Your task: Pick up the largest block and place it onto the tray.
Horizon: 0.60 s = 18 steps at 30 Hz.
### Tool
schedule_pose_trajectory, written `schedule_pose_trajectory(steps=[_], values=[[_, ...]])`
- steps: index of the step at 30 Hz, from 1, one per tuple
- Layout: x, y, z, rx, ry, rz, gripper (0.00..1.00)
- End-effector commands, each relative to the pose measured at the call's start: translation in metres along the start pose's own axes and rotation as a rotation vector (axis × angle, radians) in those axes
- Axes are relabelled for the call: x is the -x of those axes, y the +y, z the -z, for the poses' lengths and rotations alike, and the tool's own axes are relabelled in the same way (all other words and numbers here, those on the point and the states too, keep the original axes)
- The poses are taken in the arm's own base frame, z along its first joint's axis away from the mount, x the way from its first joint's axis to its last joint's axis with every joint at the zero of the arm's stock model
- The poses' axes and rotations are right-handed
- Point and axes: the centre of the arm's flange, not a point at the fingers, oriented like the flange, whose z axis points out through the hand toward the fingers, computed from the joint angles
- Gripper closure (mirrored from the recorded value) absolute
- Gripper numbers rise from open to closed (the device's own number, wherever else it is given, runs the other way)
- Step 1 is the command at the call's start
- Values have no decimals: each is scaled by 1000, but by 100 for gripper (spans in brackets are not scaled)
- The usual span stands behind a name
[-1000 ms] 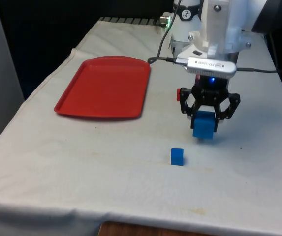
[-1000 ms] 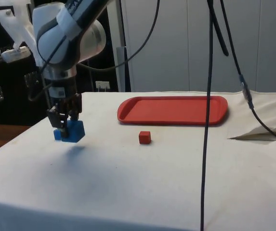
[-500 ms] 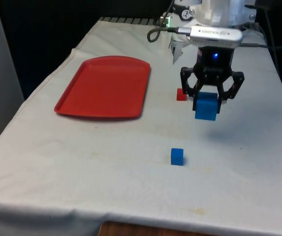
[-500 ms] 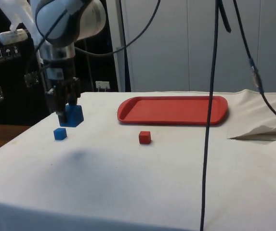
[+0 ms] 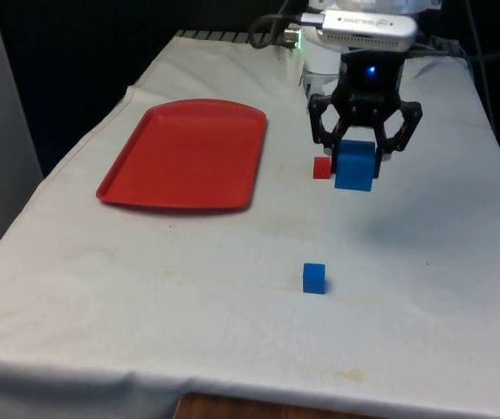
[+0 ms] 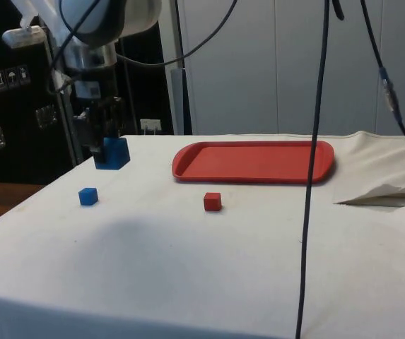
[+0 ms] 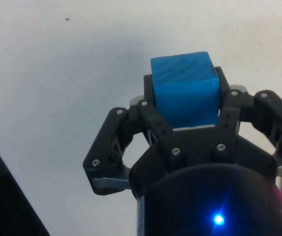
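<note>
Table under a white cloth (image 5: 188, 288) carrying three things

A red tray (image 5: 184, 154) is lying on it at about ten o'clock from the middle in the front view, a small red block (image 5: 321, 168) is sitting near one o'clock, and a small blue block (image 5: 314, 278) is resting toward five o'clock

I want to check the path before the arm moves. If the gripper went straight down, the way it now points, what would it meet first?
The gripper, shut on the large blue block, points down at bare white cloth. The block would likely touch that first. The small red block lies close beside that line, though depth is unclear.
</note>
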Motion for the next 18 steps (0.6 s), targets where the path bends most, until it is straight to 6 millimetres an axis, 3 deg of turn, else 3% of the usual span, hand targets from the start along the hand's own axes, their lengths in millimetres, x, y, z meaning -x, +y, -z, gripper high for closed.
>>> schedule_pose_trajectory(steps=[1,18], values=[[1,2,0,1,-1,1,100],[26,60,-8,15,-29,8,100]])
